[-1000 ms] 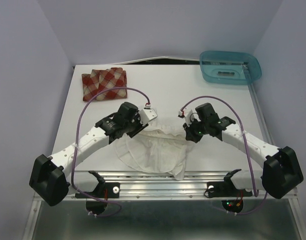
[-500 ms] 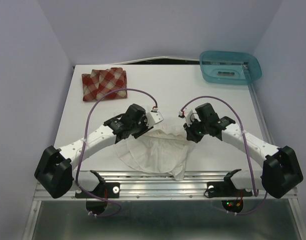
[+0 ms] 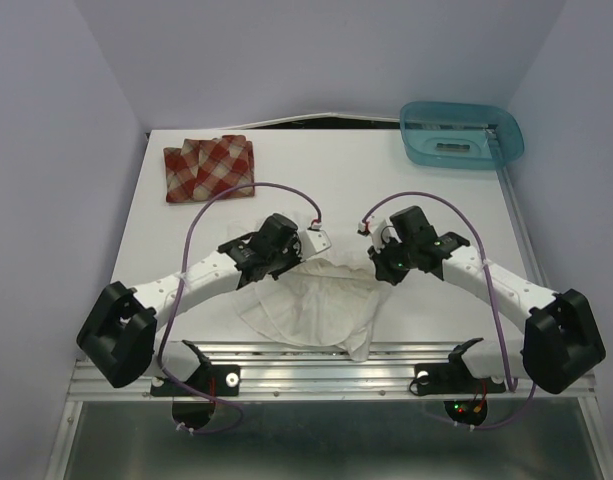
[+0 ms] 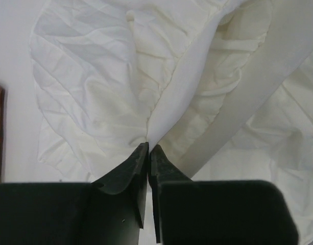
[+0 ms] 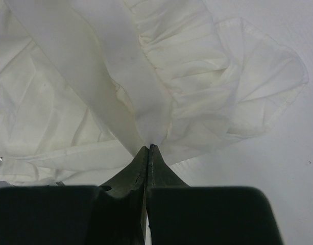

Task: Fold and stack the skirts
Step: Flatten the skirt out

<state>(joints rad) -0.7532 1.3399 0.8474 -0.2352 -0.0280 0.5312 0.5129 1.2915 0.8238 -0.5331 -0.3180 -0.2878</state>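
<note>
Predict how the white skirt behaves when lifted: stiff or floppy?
Probably floppy: the white skirt lies in soft crumpled folds, so it would likely sag between the left end effector and right end effector. Seems thin and light; pinched ruffles might slip.

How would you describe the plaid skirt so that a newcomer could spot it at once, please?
Look at the white table and go to its far left corner. The plaid skirt lies folded there, alone. It is the only red-and-cream checked thing: the white skirt by the near edge is plain, and the teal basket sits far right.
</note>
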